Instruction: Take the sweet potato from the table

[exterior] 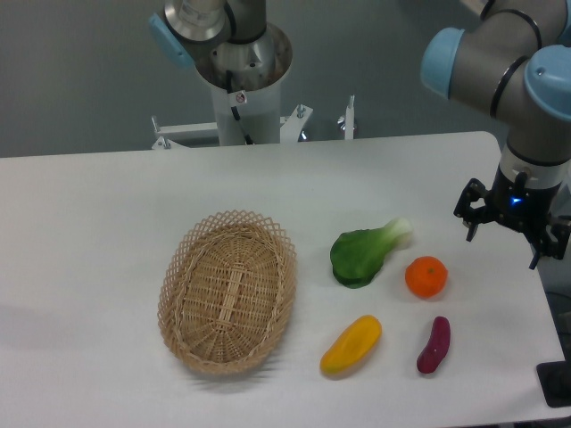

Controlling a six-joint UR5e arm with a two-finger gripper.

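White table (107,214) under grey wall; claw (501,234) up at right edge, fingers spread, holding nothing; best to come down straight over sweet potato (434,344), pinch across its thin middle; small, smooth, dark purple, a bit bent; lying near front right, just below orange (426,276).

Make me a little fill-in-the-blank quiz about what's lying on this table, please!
1. The wicker basket holds ____ items.
2. The purple sweet potato lies nearest the table edge, just below the round ____.
3. The leafy green vegetable lies between the basket and the ____.
4. The gripper hangs open above the table's ____ side in the picture, holding nothing.

Missing words: no; orange; orange; right
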